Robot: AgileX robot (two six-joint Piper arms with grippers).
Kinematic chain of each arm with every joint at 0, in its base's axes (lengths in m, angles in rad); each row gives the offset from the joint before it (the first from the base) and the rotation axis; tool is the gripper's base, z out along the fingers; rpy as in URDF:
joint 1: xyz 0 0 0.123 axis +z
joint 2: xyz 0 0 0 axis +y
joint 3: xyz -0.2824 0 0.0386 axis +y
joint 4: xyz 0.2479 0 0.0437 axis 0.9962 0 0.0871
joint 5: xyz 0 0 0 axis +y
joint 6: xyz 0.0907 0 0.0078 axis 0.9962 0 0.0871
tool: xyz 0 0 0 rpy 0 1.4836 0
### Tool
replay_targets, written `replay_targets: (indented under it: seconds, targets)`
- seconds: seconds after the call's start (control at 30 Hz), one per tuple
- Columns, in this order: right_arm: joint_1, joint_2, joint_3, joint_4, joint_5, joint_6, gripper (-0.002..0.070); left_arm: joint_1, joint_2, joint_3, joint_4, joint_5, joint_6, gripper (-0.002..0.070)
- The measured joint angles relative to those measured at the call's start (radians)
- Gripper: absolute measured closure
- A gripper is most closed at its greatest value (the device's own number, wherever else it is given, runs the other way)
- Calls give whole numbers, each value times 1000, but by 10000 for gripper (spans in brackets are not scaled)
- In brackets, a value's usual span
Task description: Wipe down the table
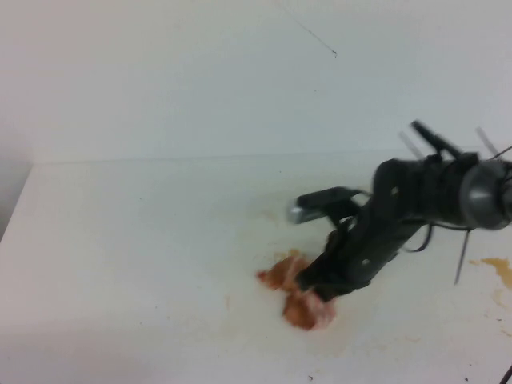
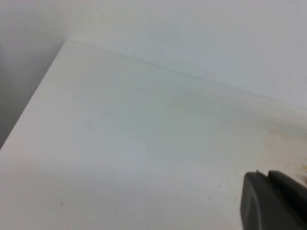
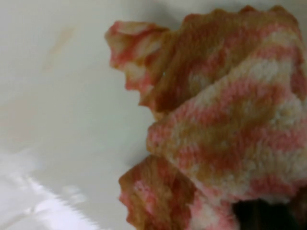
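A pink, white and orange knitted cloth [image 1: 302,300] lies bunched on the white table [image 1: 144,240], a little right of the middle and near the front. My right gripper [image 1: 318,286] comes down onto it from the right, shut on the cloth and pressing it to the surface. The cloth [image 3: 225,115] fills most of the right wrist view, and only a dark bit of the right gripper [image 3: 261,215] shows under its folds. My left gripper [image 2: 268,179] is outside the high view. In its own wrist view its two dark fingers lie together over bare table, holding nothing.
An orange-brown stain [image 1: 500,268] marks the table near its right edge. Faint brownish smears [image 2: 283,134] show in the left wrist view. A white wall rises behind the table's far edge [image 1: 200,158]. The table's left edge [image 1: 16,208] drops into shadow.
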State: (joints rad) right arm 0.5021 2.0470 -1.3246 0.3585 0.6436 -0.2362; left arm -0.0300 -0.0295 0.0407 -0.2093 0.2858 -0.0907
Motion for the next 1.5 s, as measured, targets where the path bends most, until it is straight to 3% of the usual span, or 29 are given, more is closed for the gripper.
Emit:
replay_targets:
  seconds: [0.17,0.37,0.63,0.73,1.0,1.23,1.4,1.5]
  targets:
    - [-95,-2,-2,2,62,-50,677,0,0,0,0,0,0,675]
    - [-106,-58,-2,60,42,-67,677,0,0,0,0,0,0,675]
    - [-99,-117,-28,603,8,-450,676,0,0,0,0,0,0,675]
    - [-75,-98,-37,668,-33,-488,676,0,0,0,0,0,0,675]
    - [-48,34,-41,691,-73,-477,675,0,0,0,0,0,0,675]
    - [-110,38,-39,410,-117,-139,674,0,0,0,0,0,0,675]
    - [-192,-39,-35,274,-44,-113,675,0,0,0,0,0,0,675]
    - [-237,-130,40,259,-98,-98,675,0,0,0,0,0,0,675]
